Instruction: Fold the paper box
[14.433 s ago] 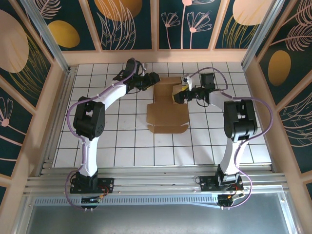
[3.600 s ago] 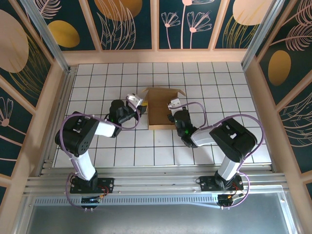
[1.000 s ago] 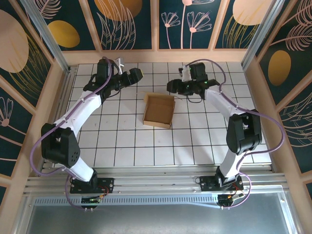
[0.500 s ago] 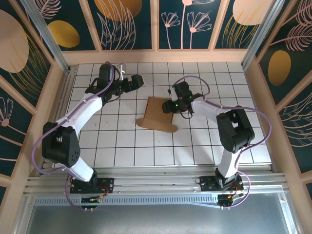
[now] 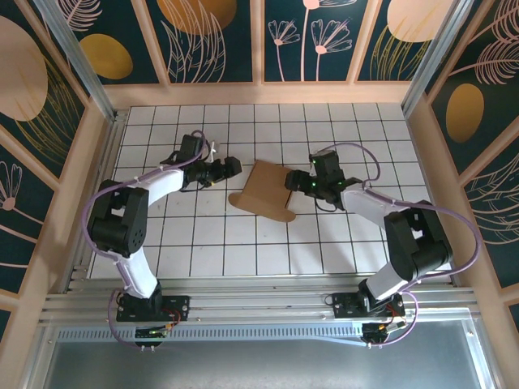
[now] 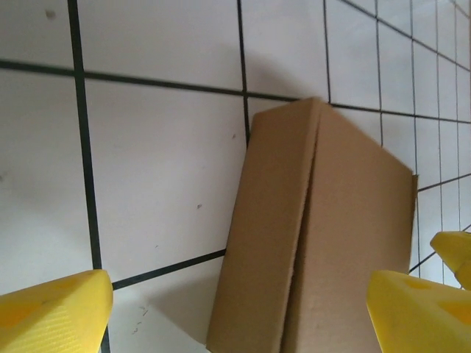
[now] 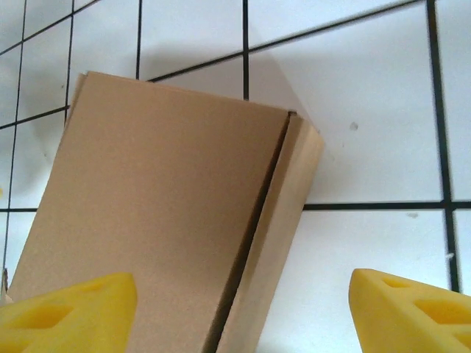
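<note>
The paper box [image 5: 263, 190] is plain brown cardboard with its top closed, lying slightly skewed on the white tiles mid-table. My left gripper [image 5: 230, 168] is low at the box's left side and stands open. In the left wrist view, the box [image 6: 316, 235] lies ahead of the left gripper [image 6: 235, 323], between its yellow fingertips [image 6: 51, 312], with a seam running down its top. My right gripper [image 5: 294, 185] sits at the box's right edge, open. In the right wrist view, the box [image 7: 162, 213] reaches between the wide-apart fingers [image 7: 412, 309] of the right gripper [image 7: 239, 316], and the right finger stands clear of it.
The white tiled floor [image 5: 203, 243] is ringed by wooden walls with dark patterned panels [image 5: 219, 40]. An aluminium rail [image 5: 259, 304] carrying both arm bases runs along the near edge.
A second ago the box lay open-topped; now its top is closed. Both arms have come down from the far side to the box's left and right sides. The right jaws have narrowed.
</note>
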`<action>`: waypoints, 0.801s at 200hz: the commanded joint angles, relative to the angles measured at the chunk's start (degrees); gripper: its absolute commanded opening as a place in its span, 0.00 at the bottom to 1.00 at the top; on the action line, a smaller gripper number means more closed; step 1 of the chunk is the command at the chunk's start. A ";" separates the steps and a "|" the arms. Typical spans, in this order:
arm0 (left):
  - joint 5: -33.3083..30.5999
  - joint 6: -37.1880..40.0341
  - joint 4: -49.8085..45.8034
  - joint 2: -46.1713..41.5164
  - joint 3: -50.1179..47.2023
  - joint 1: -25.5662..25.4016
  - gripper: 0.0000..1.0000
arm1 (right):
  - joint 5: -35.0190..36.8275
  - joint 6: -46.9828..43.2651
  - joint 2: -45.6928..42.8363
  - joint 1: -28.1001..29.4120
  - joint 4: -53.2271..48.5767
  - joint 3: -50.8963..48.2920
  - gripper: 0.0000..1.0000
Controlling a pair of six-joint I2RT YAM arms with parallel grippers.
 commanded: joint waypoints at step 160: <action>12.89 0.64 5.52 9.35 2.53 -3.32 0.94 | -19.12 8.37 11.51 -8.42 27.33 -15.79 0.27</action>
